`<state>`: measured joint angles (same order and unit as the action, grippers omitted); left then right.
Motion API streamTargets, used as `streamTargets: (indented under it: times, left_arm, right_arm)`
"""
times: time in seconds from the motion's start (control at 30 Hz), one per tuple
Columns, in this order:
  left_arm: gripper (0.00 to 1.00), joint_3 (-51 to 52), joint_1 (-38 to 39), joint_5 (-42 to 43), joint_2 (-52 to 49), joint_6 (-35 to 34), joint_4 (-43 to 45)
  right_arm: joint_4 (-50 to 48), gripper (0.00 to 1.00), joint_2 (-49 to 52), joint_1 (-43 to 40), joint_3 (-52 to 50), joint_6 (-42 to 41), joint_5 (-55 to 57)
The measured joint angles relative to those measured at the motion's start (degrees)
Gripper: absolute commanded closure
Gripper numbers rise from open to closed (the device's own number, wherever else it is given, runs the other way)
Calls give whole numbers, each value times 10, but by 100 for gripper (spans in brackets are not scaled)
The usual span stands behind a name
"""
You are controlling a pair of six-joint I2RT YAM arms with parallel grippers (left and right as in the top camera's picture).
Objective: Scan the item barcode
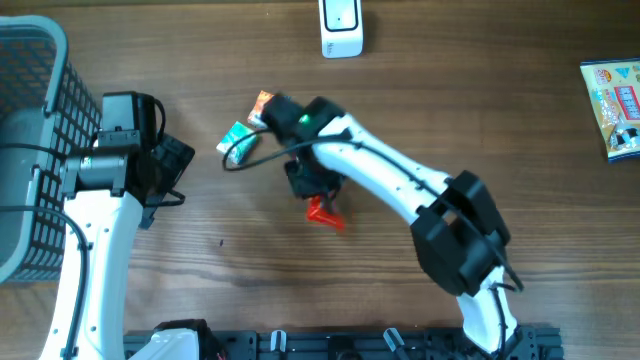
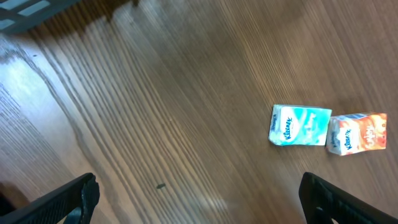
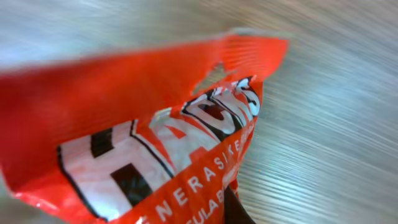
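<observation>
At the middle of the table, your right gripper (image 1: 312,185) is down over the red packet (image 1: 326,213), which pokes out from beneath it toward the near edge. In the right wrist view the packet (image 3: 155,155) fills about half the frame, crumpled and tilted. It has bold white letters with black edging, beginning H-A, and a line of small white print below. The fingers are mostly hidden behind the foil. You can only say the jaws seem to be pinching the packet, since it sits right up against the lens with blurred wood grain behind it.

Your left gripper (image 1: 168,170) is off to the left, just beside the grey basket (image 1: 30,120), with nothing between its fingers. From the left wrist camera the two black fingertips (image 2: 68,199) sit at opposite bottom corners, spread wide over bare wood.

A teal tissue pack (image 2: 299,125) and an orange tissue pack (image 2: 357,132) lie side by side, touching or nearly so. From overhead they sit just beyond the right arm's wrist. A thin black cable (image 1: 245,158) loops near the teal one.

The white scanner (image 1: 341,28) stands at the far edge, well apart from the red packet. A colourful flat packet (image 1: 612,105) lies at the far right edge.
</observation>
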<state>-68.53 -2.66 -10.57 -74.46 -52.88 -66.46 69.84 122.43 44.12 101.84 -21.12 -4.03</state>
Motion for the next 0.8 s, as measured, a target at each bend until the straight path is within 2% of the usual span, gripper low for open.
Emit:
streamTargets:
  times: [0.1, 0.2, 0.27, 0.3, 0.33, 0.43, 0.53, 0.57, 0.6, 0.63, 0.67, 0.73, 0.8]
  left_arm:
    - [0, 0, 0, 0, 0, 0, -5]
    - [0, 0, 0, 0, 0, 0, -6]
    - [0, 0, 0, 0, 0, 0, -6]
    - [0, 0, 0, 0, 0, 0, -6]
    - [0, 0, 0, 0, 0, 0, -6]
    - [0, 0, 0, 0, 0, 0, -6]
    - [0, 0, 0, 0, 0, 0, -6]
    - [0, 0, 0, 0, 0, 0, -6]
    - [0, 0, 0, 0, 0, 0, -6]
    - [0, 0, 0, 0, 0, 0, -6]
    - [0, 0, 0, 0, 0, 0, -6]
    - [0, 0, 0, 0, 0, 0, -6]
    - [0, 0, 0, 0, 0, 0, -6]
  right_arm:
    - [-78, 95, 2, -96, -29, 95, -261]
    - [-166, 84, 2, -176, -115, 124, -419]
    - [-216, 40, 3, -217, -185, 124, -484]
    - [-224, 24, 3, -231, -202, 118, -493]
    - [-223, 18, 3, -245, -210, 108, -475]
    - [-112, 12, 2, -306, -196, 97, -348]
    - [-10, 6, -13, -359, -125, 83, -185]
    - [12, 7, -26, -364, -105, 82, -154]
    - [26, 14, -51, -365, -85, 85, -134]
    - [32, 33, -81, -359, -74, 108, -142]
    - [39, 64, -114, -345, -67, 140, -174]
    - [30, 96, -134, -304, -62, 176, -229]
    - [-25, 96, -133, -247, -74, 178, -250]
